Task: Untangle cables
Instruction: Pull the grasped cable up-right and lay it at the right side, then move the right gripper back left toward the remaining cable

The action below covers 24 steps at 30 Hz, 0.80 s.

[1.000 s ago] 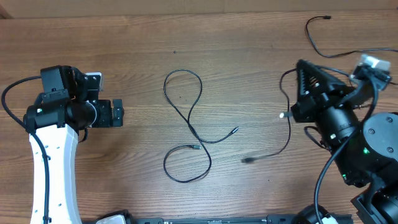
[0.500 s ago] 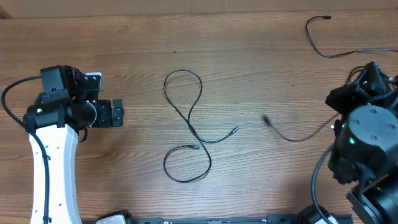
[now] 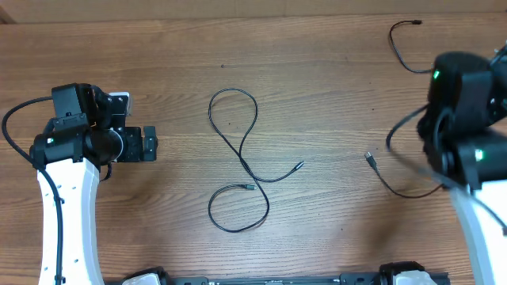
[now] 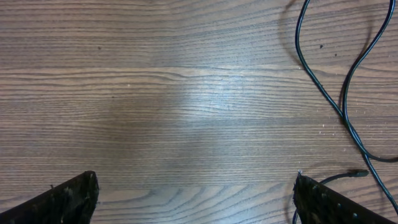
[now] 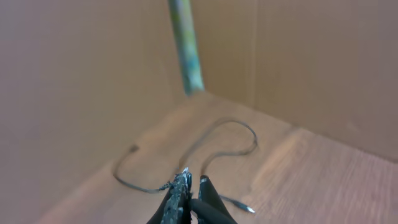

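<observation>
My left hand (image 3: 149, 144) is hovering with fingers spread wide, a looped cable (image 3: 240, 158) lying ahead of it on the surface (image 3: 317, 95). I'm clamping my right hand (image 5: 191, 186) on a second cable (image 3: 369, 157), which is trailing from its fingertips.

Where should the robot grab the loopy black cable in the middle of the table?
Grab the loopy cable near its free plug end on the right, where the cord lies alone, away from the spot where it crosses itself. It is probably best to come straight down from above with the jaws across the cord, since it lies flat on the table.
</observation>
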Available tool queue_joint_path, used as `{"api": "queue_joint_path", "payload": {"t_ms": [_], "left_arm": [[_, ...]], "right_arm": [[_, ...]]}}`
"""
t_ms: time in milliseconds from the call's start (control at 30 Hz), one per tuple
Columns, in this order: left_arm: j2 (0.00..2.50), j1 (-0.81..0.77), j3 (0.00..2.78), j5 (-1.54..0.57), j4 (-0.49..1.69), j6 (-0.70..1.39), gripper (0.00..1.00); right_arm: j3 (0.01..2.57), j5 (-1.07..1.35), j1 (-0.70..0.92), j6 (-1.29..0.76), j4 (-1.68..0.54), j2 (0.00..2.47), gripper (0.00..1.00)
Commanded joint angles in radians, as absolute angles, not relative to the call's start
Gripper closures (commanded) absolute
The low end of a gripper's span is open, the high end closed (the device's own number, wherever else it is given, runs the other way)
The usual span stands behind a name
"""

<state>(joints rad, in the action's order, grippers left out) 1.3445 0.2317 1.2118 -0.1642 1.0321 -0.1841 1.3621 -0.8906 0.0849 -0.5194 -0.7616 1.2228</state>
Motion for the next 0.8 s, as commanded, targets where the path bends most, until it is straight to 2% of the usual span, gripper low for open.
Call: {"api": "queue_joint_path", "payload": {"t_ms": [0, 367, 767], "left_arm": [[1.337, 0.242, 1.228, -0.166, 1.032, -0.198, 0.00], [1.337, 0.242, 1.228, -0.165, 1.032, -0.198, 0.01], [1.337, 0.242, 1.228, -0.166, 1.032, -0.198, 0.00]], "right_arm": [[1.374, -0.691, -0.040, -0.514, -0.747, 1.295, 0.96], [1.374, -0.373, -0.370, -0.514, -0.606, 1.531, 0.96], [1.374, -0.282, -0.572, -0.514, -0.393, 1.745, 0.96]]}}
